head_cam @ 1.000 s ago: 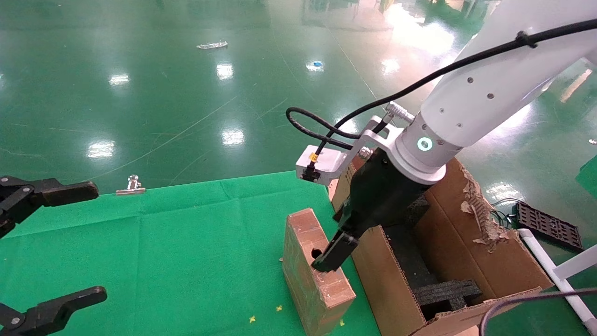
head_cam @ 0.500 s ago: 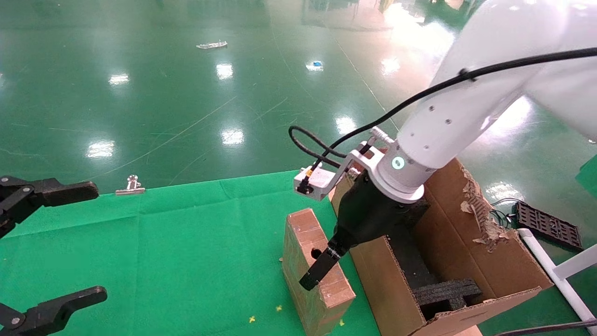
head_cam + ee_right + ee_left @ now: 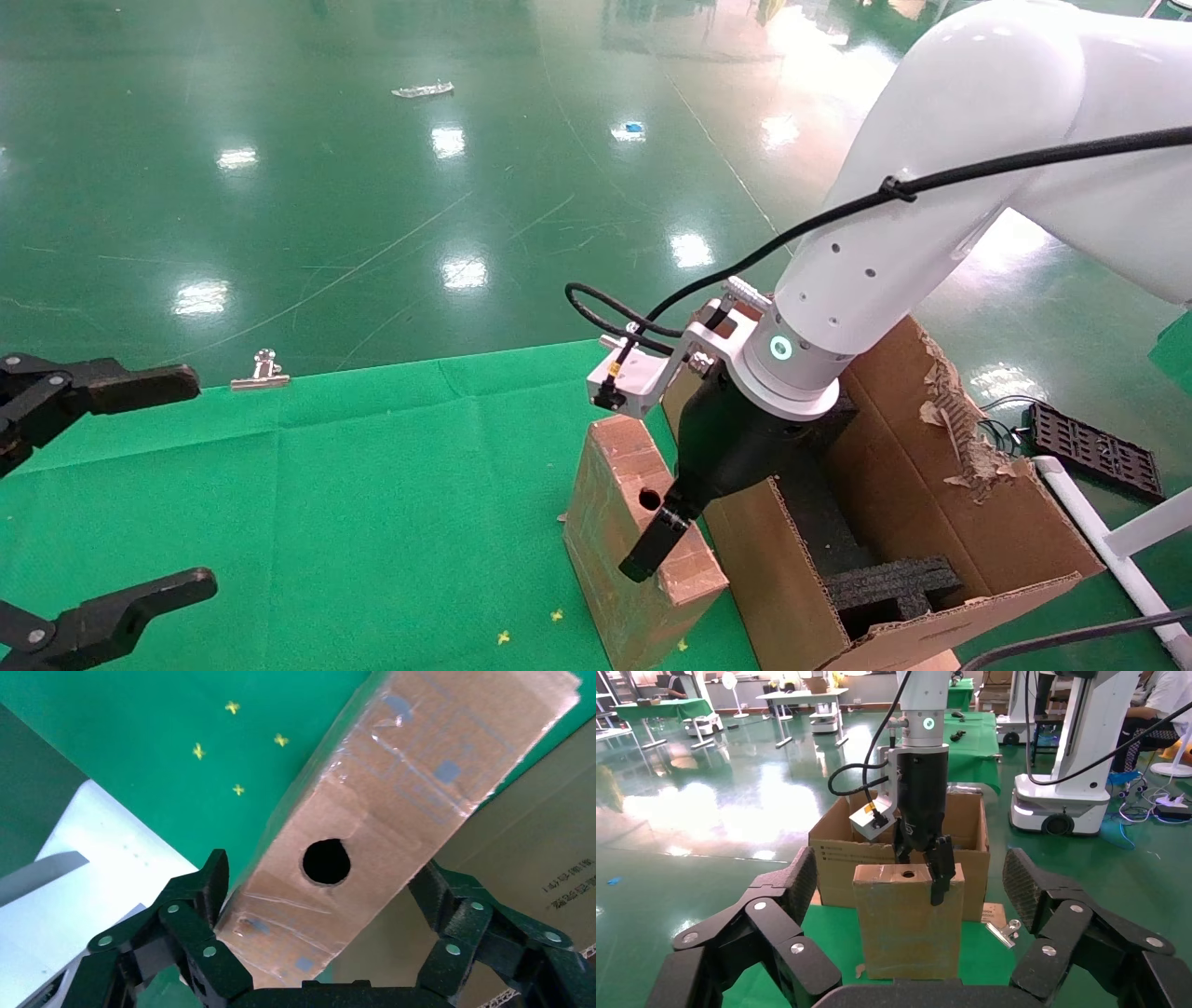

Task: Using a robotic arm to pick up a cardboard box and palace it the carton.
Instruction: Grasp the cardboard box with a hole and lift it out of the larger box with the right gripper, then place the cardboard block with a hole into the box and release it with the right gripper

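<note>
The cardboard box (image 3: 605, 522), a slim brown slab, stands on edge on the green cloth, its taped narrow edge with a round hole facing up. It also shows in the left wrist view (image 3: 905, 931). My right gripper (image 3: 666, 536) is open and straddles that top edge just nearer than the hole. In the right wrist view the box (image 3: 393, 783) lies between the fingers; one finger (image 3: 204, 896) touches its side. The carton (image 3: 941, 503) stands right beside the box, flaps open. My left gripper (image 3: 200, 480) hangs open at the far left, holding nothing.
Black foam blocks (image 3: 889, 582) lie inside the carton, whose far flap is torn. A metal binder clip (image 3: 263, 370) sits at the cloth's back edge. On the floor to the right are a black grid tray (image 3: 1094, 447) and a white pipe frame (image 3: 1108, 540).
The right arm has come lower and its gripper has dropped over the box's top edge, one finger sliding down the broad face. The box's top has shifted slightly toward the carton. The left arm is still.
</note>
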